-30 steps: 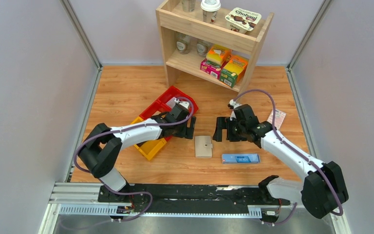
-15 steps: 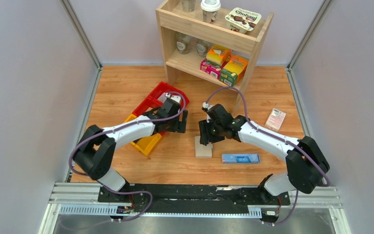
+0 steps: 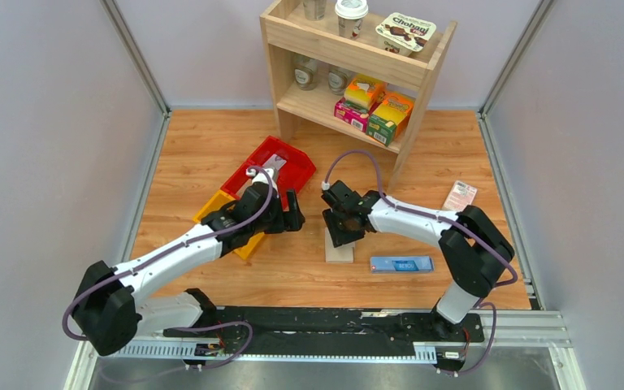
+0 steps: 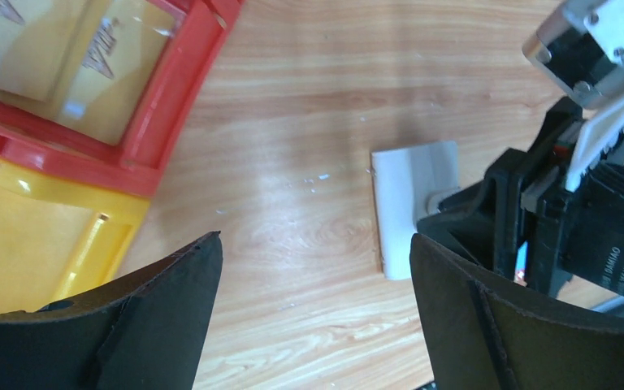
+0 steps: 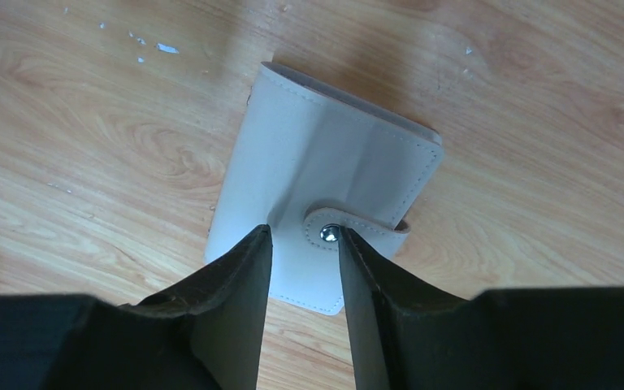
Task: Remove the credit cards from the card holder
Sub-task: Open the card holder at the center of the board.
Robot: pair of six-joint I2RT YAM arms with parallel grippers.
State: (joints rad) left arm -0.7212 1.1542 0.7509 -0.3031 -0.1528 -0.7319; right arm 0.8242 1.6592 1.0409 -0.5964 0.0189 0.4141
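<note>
The card holder (image 3: 340, 248) is a cream bifold lying closed and flat on the wood, its strap fastened by a metal snap (image 5: 329, 234). The credit cards are hidden inside it. My right gripper (image 3: 340, 228) hovers right over the holder (image 5: 333, 162), partly open. Its fingertips (image 5: 260, 244) straddle the strap end, and nothing is pinched between them (image 5: 305, 234). My left gripper (image 3: 291, 214) stands wide open over bare wood just left of the holder (image 4: 410, 191), empty (image 4: 317, 248).
A red bin (image 3: 280, 158) and a yellow bin (image 3: 211, 205) lie behind and under the left arm. A long blue box (image 3: 401, 264) lies right of the holder, a pink-white packet (image 3: 460, 196) further right. A wooden shelf (image 3: 349, 61) with goods stands at the back.
My right arm swung left from beside the holder to directly over it, and its jaws narrowed. My left arm drew back slightly to the left, still open.
</note>
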